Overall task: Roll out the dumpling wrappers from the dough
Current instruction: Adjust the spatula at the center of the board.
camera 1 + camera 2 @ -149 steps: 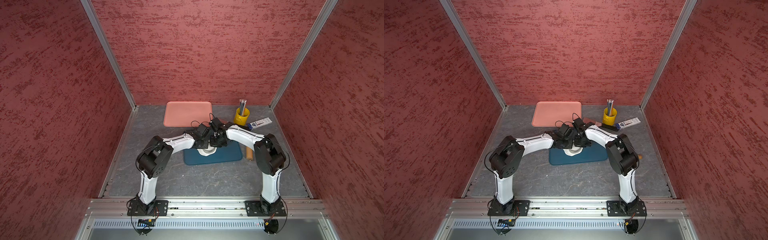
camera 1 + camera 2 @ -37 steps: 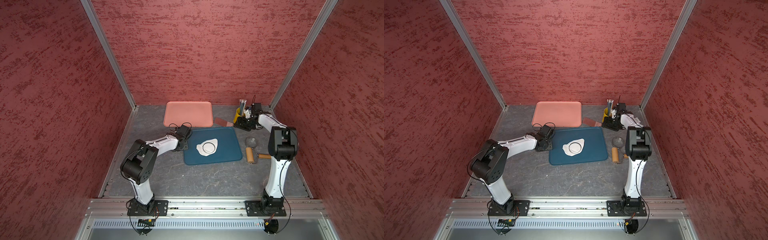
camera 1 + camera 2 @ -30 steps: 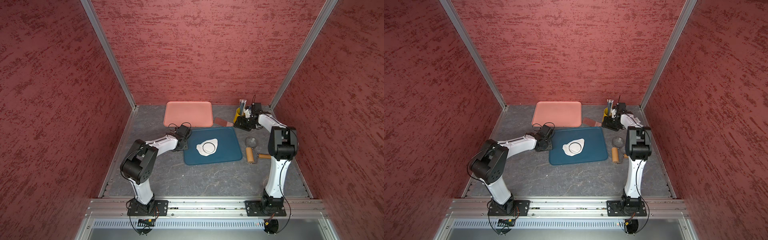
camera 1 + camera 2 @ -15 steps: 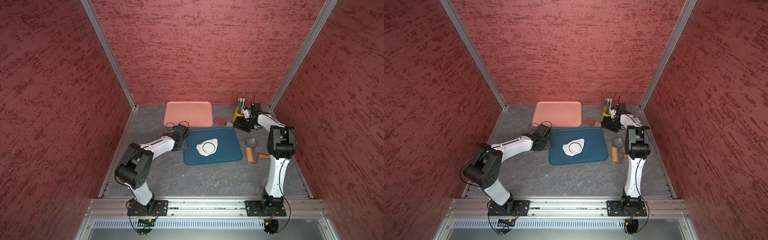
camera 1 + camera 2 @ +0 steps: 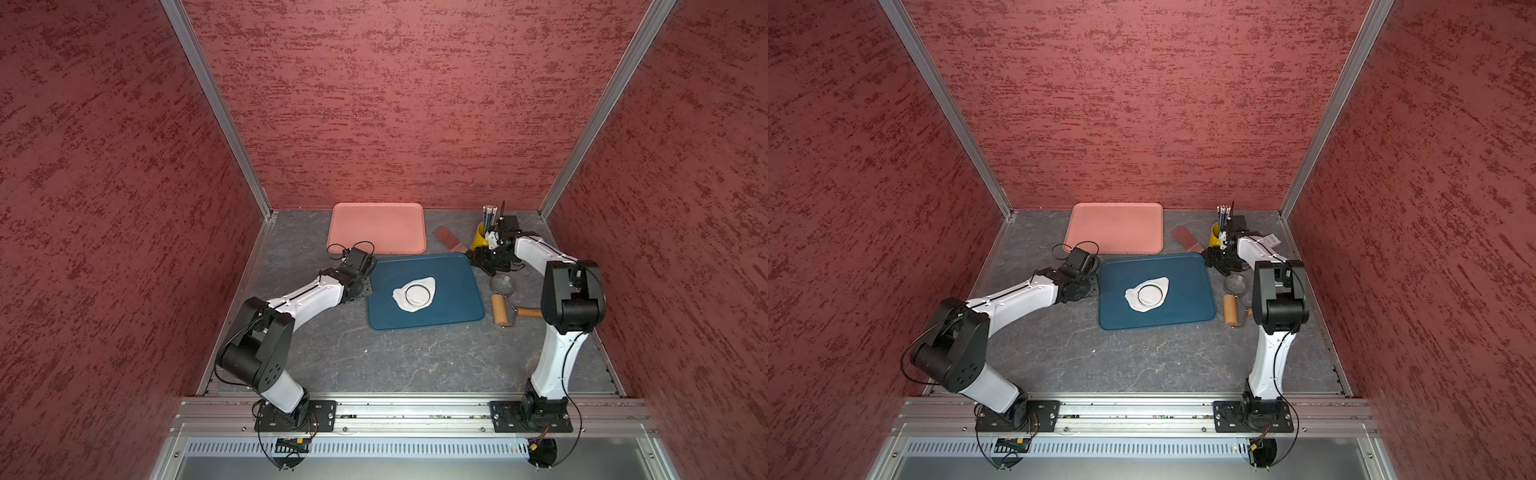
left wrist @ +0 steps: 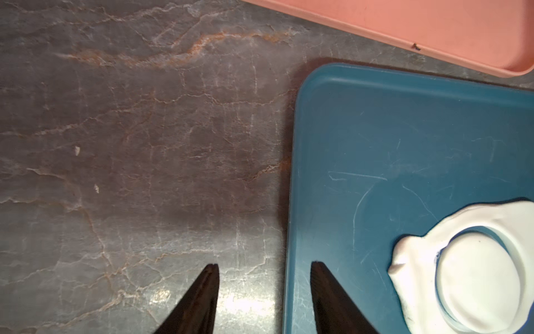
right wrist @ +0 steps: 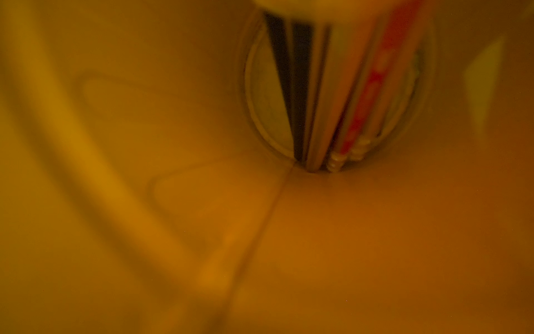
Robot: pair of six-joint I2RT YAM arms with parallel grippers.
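Over bare desk (image 5: 395,357), just off the left edge of the blue tray (image 6: 375,130): left gripper (image 6: 264,263) held low, jaws about halfway apart, nothing between them. Open desk to its left and toward the front edge. Pink tray (image 5: 376,228) just beyond it, along the far edge.

Near the middle of the blue tray: the dough (image 5: 429,283), pressed flat with a ragged outline. Inside it, a dumpling wrapper (image 5: 417,294), already cut round and parted from the scrap by a thin ring-shaped groove, but not lifted out. Reads as the step between cutting and clearing, with one wrapper formed and none set aside. Next calls for getting something thin under the disc, or peeling the scrap from around it, without stretching the soft round. Bare tray floor on every side of the dough.

Just off the tray's right edge: round metal cutter (image 5: 502,284), then rolling pin (image 5: 500,309) nearer the front, both lying free.

Toward the far right corner of the desk: right gripper (image 5: 484,259) close against the yellow cup (image 5: 480,239) of pencils. Nothing in its wrist view but the cup's blurred inside, so cannot tell how wide the jaws stand, nor holding what, if anything. Tight there, with the cup, brown scraper (image 5: 451,240) and tray corner crowded together; likely best to back straight out before swinging.
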